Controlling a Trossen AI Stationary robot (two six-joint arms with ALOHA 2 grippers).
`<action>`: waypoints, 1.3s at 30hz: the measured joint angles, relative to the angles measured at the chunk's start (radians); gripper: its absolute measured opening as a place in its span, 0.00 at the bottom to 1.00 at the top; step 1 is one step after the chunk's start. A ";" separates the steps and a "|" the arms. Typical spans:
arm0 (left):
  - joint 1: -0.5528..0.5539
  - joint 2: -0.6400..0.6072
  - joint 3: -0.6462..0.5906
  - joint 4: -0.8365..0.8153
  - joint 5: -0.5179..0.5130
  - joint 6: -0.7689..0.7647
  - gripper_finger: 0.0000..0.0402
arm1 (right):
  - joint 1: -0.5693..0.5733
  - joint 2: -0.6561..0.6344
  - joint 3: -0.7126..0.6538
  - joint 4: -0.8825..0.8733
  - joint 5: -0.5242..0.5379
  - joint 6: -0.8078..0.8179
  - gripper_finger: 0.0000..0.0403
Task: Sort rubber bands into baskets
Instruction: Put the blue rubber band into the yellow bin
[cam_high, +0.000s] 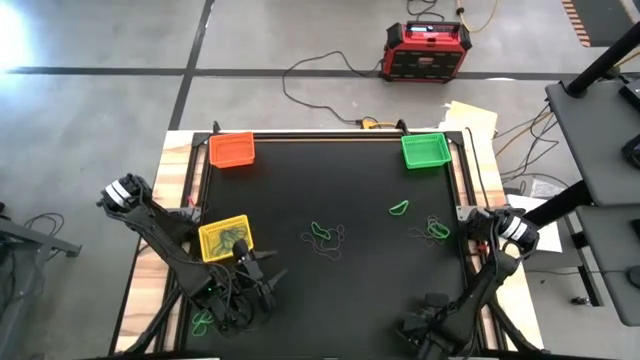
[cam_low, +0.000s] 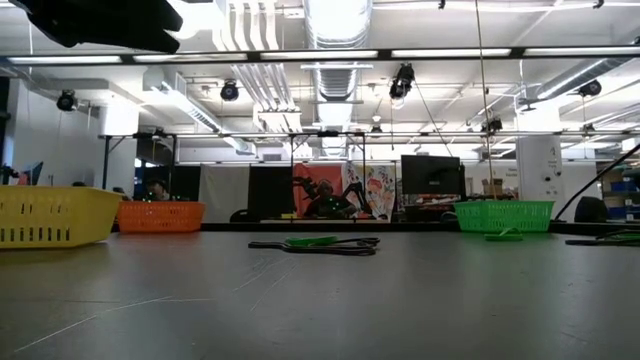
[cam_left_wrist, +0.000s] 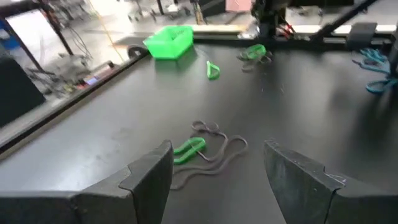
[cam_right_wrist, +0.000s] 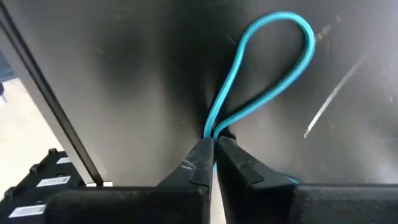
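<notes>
A: Pinching a blue band, the right hand sits near the right edge of the surface, fingers shut on one end; the rest of the loop lies limp on the surface.

B: It looks light and floppy, likely to stretch or slip, so gripping both strands is wise. And the left hand?

A: Open, near-left, facing green and dark bands mid-surface. Yellow basket left, orange far-left, green far-right.
</notes>
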 joint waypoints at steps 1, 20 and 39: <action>0.000 -0.002 0.000 0.001 0.017 0.000 0.58 | -0.006 0.001 0.005 0.001 0.002 -0.009 0.02; 0.000 -0.011 0.000 -0.027 0.098 0.000 0.58 | -0.109 0.000 0.083 0.015 0.112 -0.191 0.02; -0.052 -0.053 0.000 -0.052 0.282 -0.021 0.58 | -0.310 0.006 0.082 0.165 0.324 -0.557 0.02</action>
